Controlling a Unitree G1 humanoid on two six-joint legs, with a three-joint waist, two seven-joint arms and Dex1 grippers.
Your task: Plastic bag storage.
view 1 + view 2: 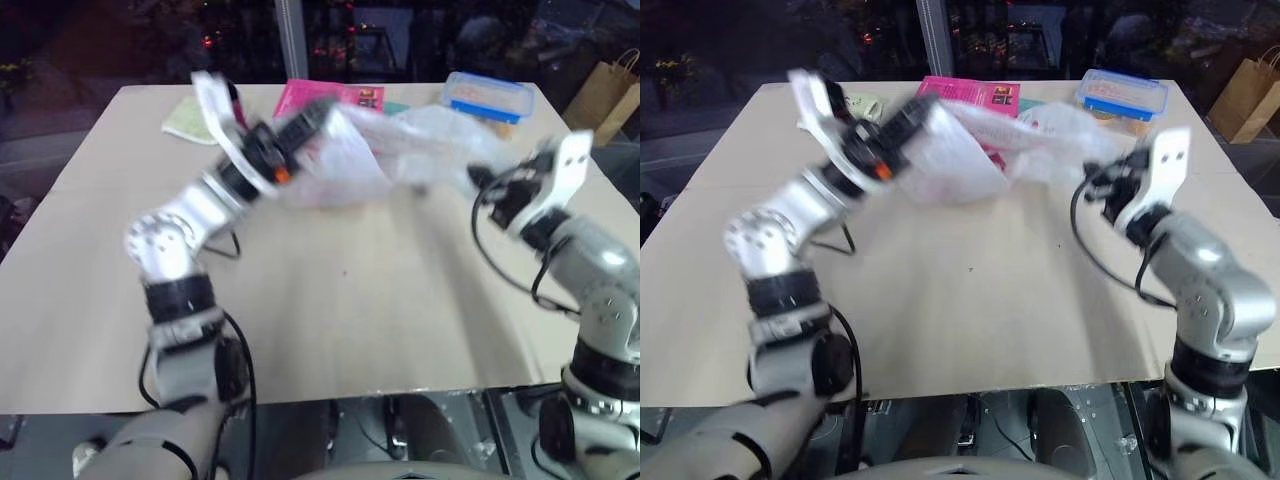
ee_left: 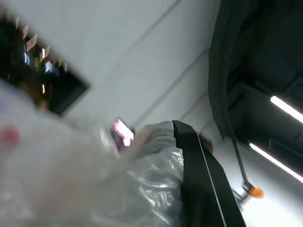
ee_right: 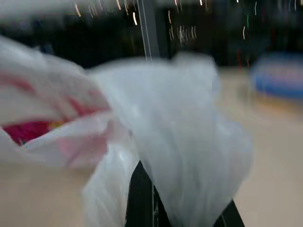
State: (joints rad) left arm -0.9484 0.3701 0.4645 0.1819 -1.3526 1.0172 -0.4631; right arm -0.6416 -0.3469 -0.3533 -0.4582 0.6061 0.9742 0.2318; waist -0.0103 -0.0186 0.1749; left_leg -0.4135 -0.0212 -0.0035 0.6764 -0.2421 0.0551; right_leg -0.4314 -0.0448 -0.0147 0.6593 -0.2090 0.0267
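Note:
The plastic bag (image 1: 400, 150), thin, translucent white with red print, hangs stretched above the far half of the table between my two grippers. My left gripper (image 1: 322, 110) is raised at the bag's left end and shut on bunched plastic; in the left wrist view crinkled film (image 2: 142, 189) presses against a black finger (image 2: 203, 189). At the bag's right end my right gripper (image 1: 480, 180) is shut on another bunch, and in the right wrist view the bag (image 3: 189, 142) rises from between its fingers (image 3: 139, 198).
A pink book (image 1: 340, 96) lies at the far edge of the tan table (image 1: 350, 300), partly behind the bag. A blue-lidded clear box (image 1: 487, 97) sits at the far right, a pale green item (image 1: 190, 120) at the far left. A brown paper bag (image 1: 605, 95) stands beyond the table.

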